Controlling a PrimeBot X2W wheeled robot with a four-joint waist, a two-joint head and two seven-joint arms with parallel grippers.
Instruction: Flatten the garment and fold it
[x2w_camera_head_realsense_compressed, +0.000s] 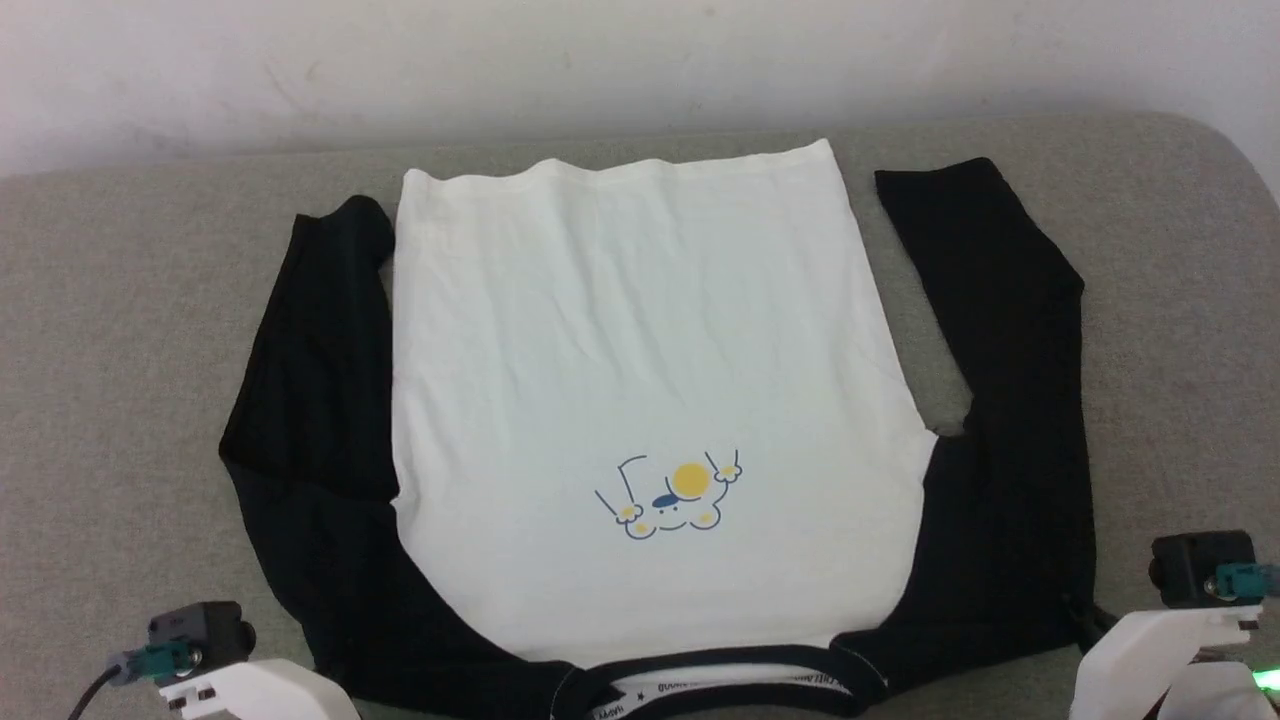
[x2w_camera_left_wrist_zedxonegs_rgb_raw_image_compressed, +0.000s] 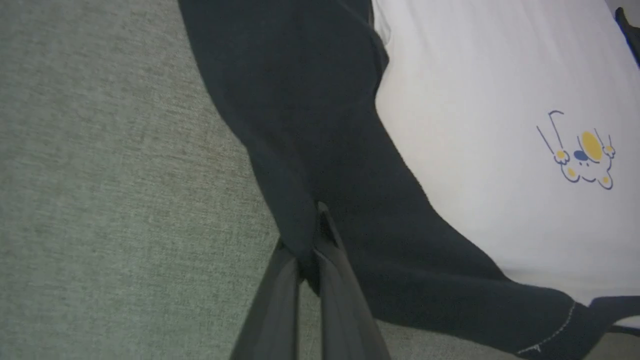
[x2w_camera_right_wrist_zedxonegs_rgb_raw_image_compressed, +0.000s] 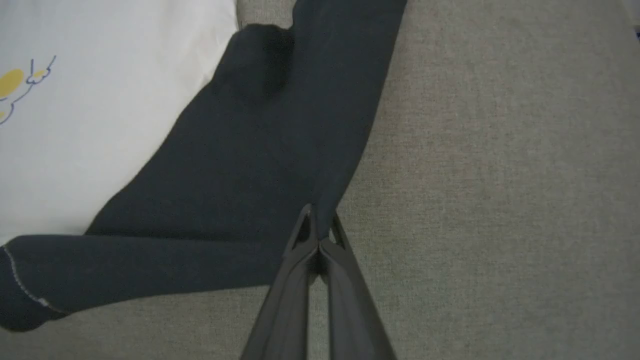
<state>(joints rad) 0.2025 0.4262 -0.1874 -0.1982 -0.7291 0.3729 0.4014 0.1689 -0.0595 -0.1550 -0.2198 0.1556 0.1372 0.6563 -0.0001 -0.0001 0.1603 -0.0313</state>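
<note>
Head view: the garment lies spread flat on a grey-green pad of coarse woven cloth, with a pale wall behind. Its neck trim is nearest me and its hem is at the far side. The body is soft white knit, roughly rectangular, with faint creases and a slightly wavy hem. The 2 black sleeves are long and matte. The left sleeve lies tight against the white body, and the right sleeve angles away, leaving a wedge of pad between. A small print, a yellow dot with thin blue lines, sits upside down to me, near the neck.

My left pincer has its 2 dark fingers drawn together, with a fold of the black left sleeve pinched between them near the shoulder. In the right wrist view, my right pincer is likewise closed, its tips meeting on the outer edge of the right sleeve. Pale stitching shows along the collar seam.
</note>
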